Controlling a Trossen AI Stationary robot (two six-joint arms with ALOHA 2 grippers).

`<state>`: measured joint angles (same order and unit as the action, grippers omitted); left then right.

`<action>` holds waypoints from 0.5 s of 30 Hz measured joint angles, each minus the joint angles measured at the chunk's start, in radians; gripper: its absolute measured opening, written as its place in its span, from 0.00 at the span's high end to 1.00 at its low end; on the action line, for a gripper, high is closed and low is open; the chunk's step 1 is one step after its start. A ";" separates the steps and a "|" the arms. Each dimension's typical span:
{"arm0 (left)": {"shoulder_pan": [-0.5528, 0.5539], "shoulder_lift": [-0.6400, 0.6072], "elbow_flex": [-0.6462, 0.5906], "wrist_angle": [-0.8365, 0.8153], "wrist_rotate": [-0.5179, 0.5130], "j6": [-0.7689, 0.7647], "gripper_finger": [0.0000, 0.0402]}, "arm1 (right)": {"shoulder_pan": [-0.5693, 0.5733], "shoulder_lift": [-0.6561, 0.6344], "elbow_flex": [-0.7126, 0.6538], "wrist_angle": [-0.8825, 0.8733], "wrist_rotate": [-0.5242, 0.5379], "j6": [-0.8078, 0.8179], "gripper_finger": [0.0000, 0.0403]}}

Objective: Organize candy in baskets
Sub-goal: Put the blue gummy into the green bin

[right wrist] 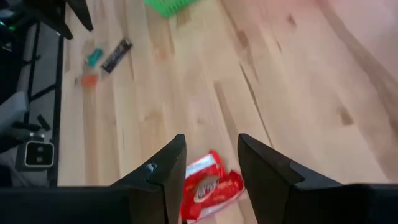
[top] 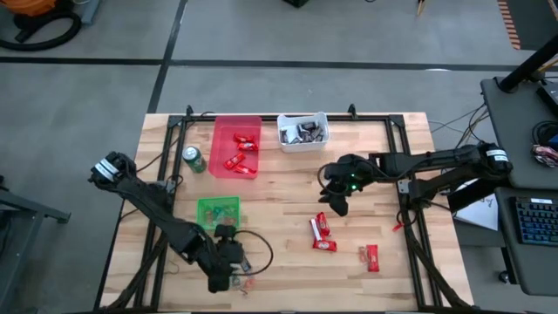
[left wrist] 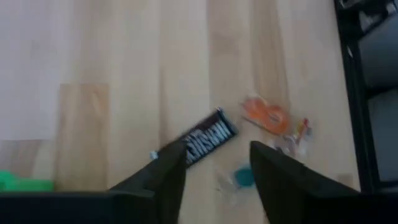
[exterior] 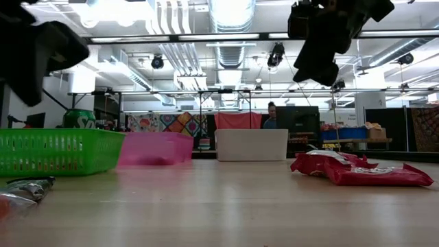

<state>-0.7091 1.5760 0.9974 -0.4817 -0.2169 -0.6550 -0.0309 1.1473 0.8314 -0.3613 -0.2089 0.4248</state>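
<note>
My left gripper (top: 228, 272) (left wrist: 217, 155) is open and hovers near the table's near edge, over a dark mini bar (left wrist: 210, 137), an orange sweet (left wrist: 266, 115) and a teal piece (left wrist: 244, 177), all lying flat. My right gripper (top: 336, 207) (right wrist: 211, 146) is open above three red-wrapped bars (top: 322, 234) (right wrist: 208, 183) on the wood. A fourth red bar (top: 372, 257) lies farther right. The red basket (top: 237, 146) holds red bars, the white basket (top: 302, 131) holds dark mini bars, and the green basket (top: 218, 212) stands on the table just beyond my left gripper.
A green soda can (top: 193, 160) stands left of the red basket. Black rails (top: 405, 148) frame the table's edges. Bare wood (top: 279, 201) lies between the two grippers. In the low view a person (exterior: 272, 113) shows far behind the table.
</note>
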 joint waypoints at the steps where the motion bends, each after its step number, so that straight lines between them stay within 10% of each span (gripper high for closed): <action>1: -0.009 0.005 0.000 0.001 0.000 0.000 0.57 | 0.002 0.000 0.000 -0.009 0.000 0.006 0.66; 15: -0.084 0.103 0.007 -0.010 -0.001 0.043 0.36 | 0.007 0.000 0.000 -0.019 0.006 0.021 0.66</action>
<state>-0.7928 1.6793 1.0042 -0.4915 -0.2175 -0.6117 -0.0238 1.1473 0.8310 -0.3805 -0.2028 0.4458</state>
